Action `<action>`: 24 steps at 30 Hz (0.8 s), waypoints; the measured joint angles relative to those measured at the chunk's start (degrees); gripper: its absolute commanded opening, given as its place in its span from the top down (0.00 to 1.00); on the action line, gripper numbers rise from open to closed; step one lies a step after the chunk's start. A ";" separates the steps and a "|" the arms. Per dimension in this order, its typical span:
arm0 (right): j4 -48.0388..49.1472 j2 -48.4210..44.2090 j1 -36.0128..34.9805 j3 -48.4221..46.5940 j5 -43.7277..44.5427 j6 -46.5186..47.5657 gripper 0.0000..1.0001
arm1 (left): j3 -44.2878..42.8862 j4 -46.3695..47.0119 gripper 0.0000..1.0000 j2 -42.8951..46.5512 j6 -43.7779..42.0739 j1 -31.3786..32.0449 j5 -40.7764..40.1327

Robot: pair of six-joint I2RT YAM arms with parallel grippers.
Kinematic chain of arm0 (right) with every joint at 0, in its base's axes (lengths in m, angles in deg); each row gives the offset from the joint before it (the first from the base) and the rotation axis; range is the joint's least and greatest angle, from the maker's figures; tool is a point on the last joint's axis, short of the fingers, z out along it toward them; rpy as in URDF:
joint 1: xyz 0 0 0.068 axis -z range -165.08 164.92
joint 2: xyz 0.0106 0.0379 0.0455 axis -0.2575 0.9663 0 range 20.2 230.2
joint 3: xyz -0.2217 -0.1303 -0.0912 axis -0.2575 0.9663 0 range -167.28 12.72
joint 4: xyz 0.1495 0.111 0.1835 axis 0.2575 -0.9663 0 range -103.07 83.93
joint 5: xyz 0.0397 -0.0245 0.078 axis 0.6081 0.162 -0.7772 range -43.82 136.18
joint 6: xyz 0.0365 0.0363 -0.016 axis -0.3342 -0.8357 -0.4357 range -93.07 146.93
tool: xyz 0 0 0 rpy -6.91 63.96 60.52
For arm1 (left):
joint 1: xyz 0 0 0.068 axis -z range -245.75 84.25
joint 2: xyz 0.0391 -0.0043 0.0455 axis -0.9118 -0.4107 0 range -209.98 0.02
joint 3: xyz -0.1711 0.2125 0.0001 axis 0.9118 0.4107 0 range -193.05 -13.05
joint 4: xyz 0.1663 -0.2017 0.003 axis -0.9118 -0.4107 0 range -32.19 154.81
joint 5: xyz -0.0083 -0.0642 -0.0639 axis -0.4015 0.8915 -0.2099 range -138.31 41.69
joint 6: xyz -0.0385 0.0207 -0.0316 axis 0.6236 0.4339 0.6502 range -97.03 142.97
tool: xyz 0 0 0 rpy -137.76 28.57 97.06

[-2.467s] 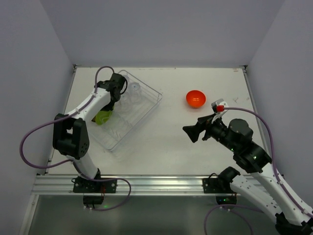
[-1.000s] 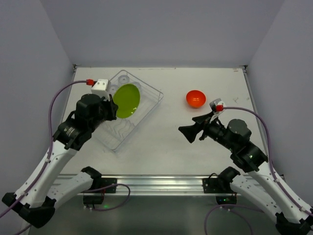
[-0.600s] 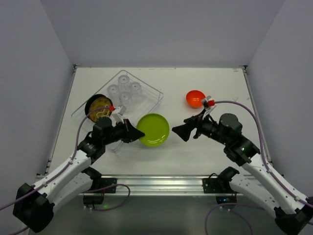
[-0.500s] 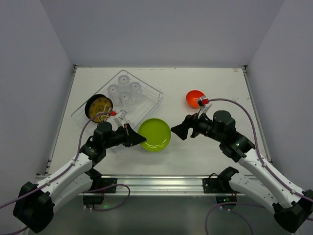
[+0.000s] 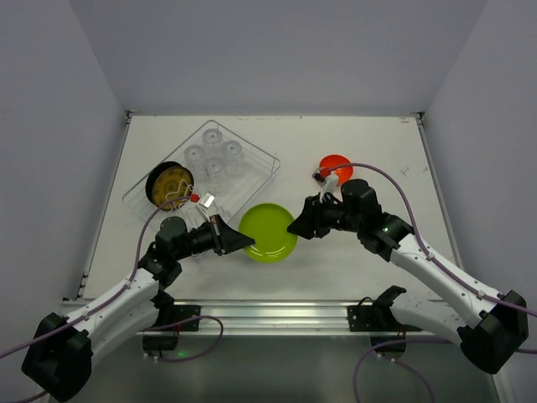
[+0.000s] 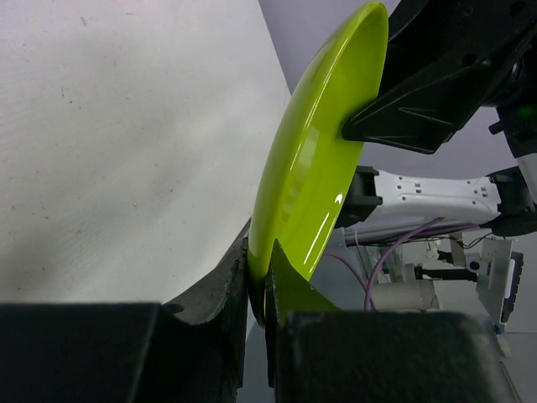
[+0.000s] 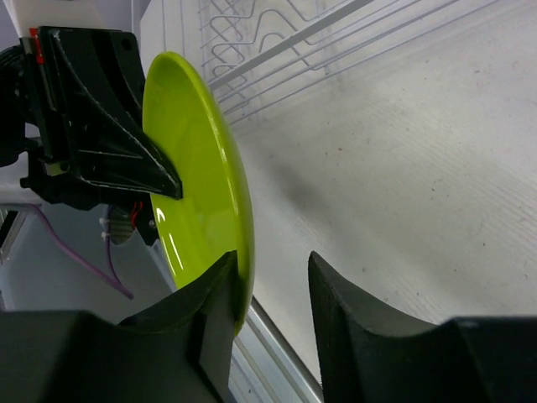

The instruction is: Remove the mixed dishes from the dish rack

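The left gripper (image 5: 242, 243) pinches the rim of the plate (image 5: 270, 232), while the right gripper (image 7: 270, 270), spread, straddles the opposite rim.

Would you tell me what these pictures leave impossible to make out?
Orange bowl: top view, near edge covered by the right arm.
Dish rack: top view, near corner behind the left arm; right wrist view crops it.
Black-and-yellow disc at the rack: top view, too small to identify.
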 measured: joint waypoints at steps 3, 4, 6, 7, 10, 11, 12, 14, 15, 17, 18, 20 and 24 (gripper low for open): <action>0.50 0.24 -0.26 -0.24 -0.04 -0.04 0.64 | -0.02 -0.09 1.00 0.09 0.39 0.00 -0.28; 0.68 0.39 -0.31 -0.24 -0.13 -0.07 0.64 | 0.00 -0.20 1.00 0.11 0.42 0.02 -0.35; 1.29 0.92 -0.31 -0.24 -0.26 -0.09 0.67 | 0.00 -0.59 1.00 0.11 0.39 0.02 -0.79; 1.77 1.33 -0.31 -0.24 -0.37 -0.13 0.72 | 0.00 -0.87 1.00 0.11 0.39 0.00 -1.05; 3.39 2.78 -0.31 -0.24 -0.96 -0.55 0.75 | 0.00 -1.42 1.00 -0.09 0.39 0.02 -1.36; 3.82 3.28 -0.31 -0.24 -1.29 -0.72 0.76 | 0.00 -1.53 1.00 -0.11 0.39 0.02 -1.40; 4.31 3.67 -0.35 -0.24 -1.40 -0.94 0.79 | 0.00 -1.60 1.00 -0.09 0.37 0.02 -1.40; 5.22 4.20 -0.35 -0.24 -1.53 -1.55 0.97 | 0.00 -1.51 1.00 -0.09 0.35 0.00 -1.44; 5.77 4.22 -0.42 -0.22 -1.57 -1.92 1.00 | 0.00 -1.44 1.00 -0.07 0.35 0.00 -1.51; 6.19 4.09 -0.39 -0.15 -1.07 -2.78 1.00 | -0.04 -1.22 0.94 0.31 -0.13 0.00 -1.53; 6.40 3.96 -0.39 0.00 -0.90 -3.08 1.00 | -0.15 -1.49 0.73 0.59 -0.50 0.00 -1.62; 7.02 2.93 -0.63 0.68 0.46 -3.65 1.00 | -0.50 -2.27 0.46 0.85 -1.88 0.00 -1.64; 7.54 -1.14 0.00 2.89 4.04 -4.90 1.00 | -4.76 -10.47 0.00 3.39 -6.84 0.02 -3.82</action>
